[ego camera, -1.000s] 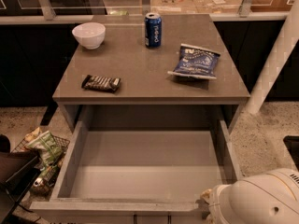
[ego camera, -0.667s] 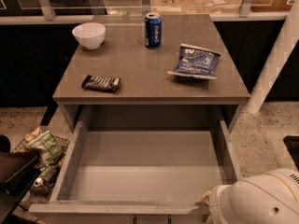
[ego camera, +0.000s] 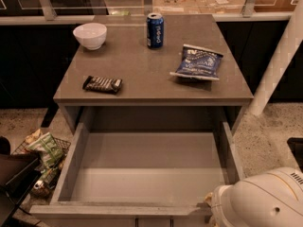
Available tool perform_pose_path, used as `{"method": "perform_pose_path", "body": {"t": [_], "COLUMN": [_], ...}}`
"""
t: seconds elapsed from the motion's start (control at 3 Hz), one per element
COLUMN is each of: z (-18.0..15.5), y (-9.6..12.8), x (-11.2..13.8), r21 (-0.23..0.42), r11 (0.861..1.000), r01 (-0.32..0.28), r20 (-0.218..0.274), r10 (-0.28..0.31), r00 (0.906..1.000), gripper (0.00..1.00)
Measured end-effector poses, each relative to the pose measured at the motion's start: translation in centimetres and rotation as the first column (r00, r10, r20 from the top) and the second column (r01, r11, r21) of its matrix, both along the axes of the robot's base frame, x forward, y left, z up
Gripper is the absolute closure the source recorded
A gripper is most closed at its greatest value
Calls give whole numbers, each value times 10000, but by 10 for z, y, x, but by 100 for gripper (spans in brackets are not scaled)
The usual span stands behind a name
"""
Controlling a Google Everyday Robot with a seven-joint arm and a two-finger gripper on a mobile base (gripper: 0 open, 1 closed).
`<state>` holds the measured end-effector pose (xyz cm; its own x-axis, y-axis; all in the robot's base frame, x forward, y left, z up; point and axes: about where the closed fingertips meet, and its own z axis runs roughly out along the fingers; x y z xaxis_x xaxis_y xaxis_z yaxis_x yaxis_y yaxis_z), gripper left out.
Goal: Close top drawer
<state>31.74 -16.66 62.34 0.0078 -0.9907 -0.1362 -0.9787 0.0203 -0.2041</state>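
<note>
The top drawer (ego camera: 142,174) is pulled wide open under the grey cabinet top (ego camera: 151,74). It is a broad grey box and it is empty. Its front panel (ego camera: 118,209) runs along the bottom edge of the camera view, and its handle is only partly in view. The white rounded housing of my arm (ego camera: 260,200) sits at the bottom right, against the right end of the drawer front. My gripper is at the left of that housing, shut on the top edge of the drawer front.
On the cabinet top are a white bowl (ego camera: 90,35), a blue soda can (ego camera: 155,30), a blue chip bag (ego camera: 197,63) and a dark snack bar (ego camera: 102,84). A wire basket of snack bags (ego camera: 42,155) stands on the floor at left. A white post (ego camera: 279,65) rises at right.
</note>
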Motion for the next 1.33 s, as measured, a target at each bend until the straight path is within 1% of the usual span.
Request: {"method": "perform_pose_path", "body": {"t": [0.33,1.0,1.33], "z": [2,3,10], "y": [-2,-2,-3], "x": [21,23,46], "r21": [-85,-85,-227], "r11": [9994,9993,9983], "r01": [-348,-351,-530], "r20": [209,212,409], "r10": [350,353,539], "r00": [9992,9992,9977], "gripper": [100,100,100]}}
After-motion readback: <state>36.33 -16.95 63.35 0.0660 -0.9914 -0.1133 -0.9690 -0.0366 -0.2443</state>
